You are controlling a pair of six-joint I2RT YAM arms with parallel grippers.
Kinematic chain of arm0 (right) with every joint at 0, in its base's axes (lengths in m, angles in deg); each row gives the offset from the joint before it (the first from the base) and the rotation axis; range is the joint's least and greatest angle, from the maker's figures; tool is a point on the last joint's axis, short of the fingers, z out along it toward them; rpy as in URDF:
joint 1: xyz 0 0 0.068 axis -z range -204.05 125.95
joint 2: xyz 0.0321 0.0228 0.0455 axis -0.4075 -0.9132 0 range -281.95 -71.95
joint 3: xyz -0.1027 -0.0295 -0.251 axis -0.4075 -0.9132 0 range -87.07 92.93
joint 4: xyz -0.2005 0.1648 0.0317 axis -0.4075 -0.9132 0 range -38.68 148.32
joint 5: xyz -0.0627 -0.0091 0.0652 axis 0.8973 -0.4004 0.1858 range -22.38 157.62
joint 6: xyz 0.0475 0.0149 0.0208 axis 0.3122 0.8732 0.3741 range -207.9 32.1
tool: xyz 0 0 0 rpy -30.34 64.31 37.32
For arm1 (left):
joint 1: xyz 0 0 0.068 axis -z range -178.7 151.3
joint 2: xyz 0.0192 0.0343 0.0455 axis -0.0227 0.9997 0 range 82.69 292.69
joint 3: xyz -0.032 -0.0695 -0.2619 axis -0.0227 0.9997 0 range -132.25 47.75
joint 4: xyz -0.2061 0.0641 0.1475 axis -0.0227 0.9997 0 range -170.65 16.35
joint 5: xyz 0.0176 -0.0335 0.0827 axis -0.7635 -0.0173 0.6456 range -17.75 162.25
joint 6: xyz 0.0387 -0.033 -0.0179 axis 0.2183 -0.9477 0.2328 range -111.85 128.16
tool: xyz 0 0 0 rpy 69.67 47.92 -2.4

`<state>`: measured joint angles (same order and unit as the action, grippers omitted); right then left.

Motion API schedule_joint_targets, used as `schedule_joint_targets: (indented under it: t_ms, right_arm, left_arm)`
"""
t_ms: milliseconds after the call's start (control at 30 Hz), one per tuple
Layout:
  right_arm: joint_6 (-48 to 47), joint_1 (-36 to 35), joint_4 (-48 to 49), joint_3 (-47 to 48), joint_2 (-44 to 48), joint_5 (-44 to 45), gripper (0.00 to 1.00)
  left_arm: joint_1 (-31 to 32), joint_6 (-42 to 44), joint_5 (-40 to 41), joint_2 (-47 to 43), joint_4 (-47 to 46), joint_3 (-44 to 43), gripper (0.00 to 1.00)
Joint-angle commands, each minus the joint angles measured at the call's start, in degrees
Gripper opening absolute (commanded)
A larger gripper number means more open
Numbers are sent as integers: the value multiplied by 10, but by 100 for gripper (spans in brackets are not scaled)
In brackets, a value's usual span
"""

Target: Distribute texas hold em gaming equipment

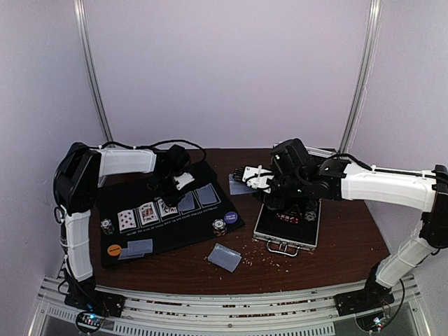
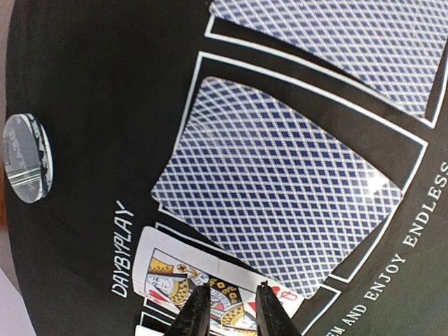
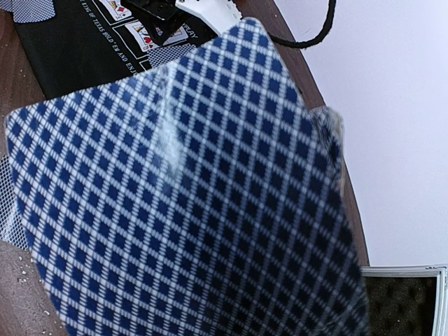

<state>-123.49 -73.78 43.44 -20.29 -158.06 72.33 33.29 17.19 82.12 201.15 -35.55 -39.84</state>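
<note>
White arm links, black joints; black cable; dark, slim claw fingers.

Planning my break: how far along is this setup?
Done: five board cards on the mat, chip stacks and buttons placed. In hand: right gripper holds a blue-backed card beside the case; left gripper sits at the third face-up card. Probably left: that card, loose cards on the table.

Across the black mat, three face-up cards then two face-down cards; chip stacks at its left edge and near its right edge, a purple disc by the right one. At the mat's near left corner, an orange disc; off its near right corner, loose cards. Over its far edge, the left gripper; right of the mat, the right gripper pinching a grey-blue card.
</note>
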Motion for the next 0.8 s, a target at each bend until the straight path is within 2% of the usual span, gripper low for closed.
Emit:
schedule_joint_targets:
  t_ms: [0,433,767]
  right_arm:
    - [7,2,1,-1,13,3,41]
    - [9,2,0,-2,13,2,41]
    - [12,1,-4,-2,15,0,41]
  left_arm:
    - [1,-2,-2,14,-3,7,25]
    - [11,10,-29,12,-9,8,25]
    - [11,16,0,-2,-6,18,26]
